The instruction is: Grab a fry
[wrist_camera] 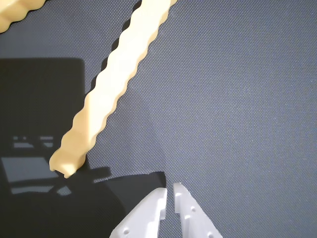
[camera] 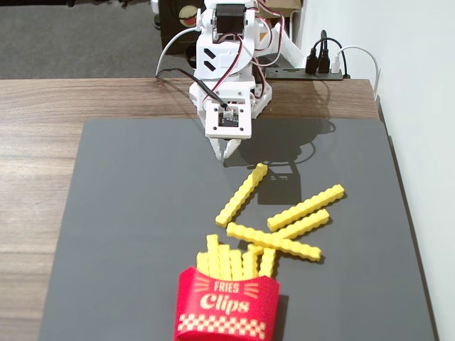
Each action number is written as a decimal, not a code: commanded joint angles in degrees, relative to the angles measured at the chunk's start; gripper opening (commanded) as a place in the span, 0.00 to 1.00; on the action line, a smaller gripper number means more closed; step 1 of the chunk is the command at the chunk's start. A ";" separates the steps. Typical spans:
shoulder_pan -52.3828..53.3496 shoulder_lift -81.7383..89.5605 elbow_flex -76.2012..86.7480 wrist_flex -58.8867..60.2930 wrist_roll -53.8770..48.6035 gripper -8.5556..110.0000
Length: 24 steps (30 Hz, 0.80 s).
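Observation:
The fry (camera: 242,193) is a short yellow crinkle-cut stick lying diagonally on the dark grey mat (camera: 128,213), the loose fry nearest the arm. In the wrist view it (wrist_camera: 114,84) runs from the top centre down to the left, and its near end lies left of the fingertips. My white gripper (camera: 226,150) hovers just above the mat behind the fry's far end, apart from it. In the wrist view the gripper (wrist_camera: 169,191) has its jaws almost together and holds nothing.
Three more loose yellow fries (camera: 306,207) (camera: 304,224) (camera: 274,241) lie right of and in front of the fry; one shows at the wrist view's top left (wrist_camera: 20,12). A red carton (camera: 227,307) with several fries stands at the mat's front. Wooden table (camera: 43,142) shows left of and behind the mat.

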 commanded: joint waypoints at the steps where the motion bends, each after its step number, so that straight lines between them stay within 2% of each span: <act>1: -2.55 0.18 0.09 0.26 0.18 0.08; 15: -3.25 -0.35 0.09 0.00 1.23 0.08; 24: -4.31 -13.71 -7.73 -1.32 6.86 0.08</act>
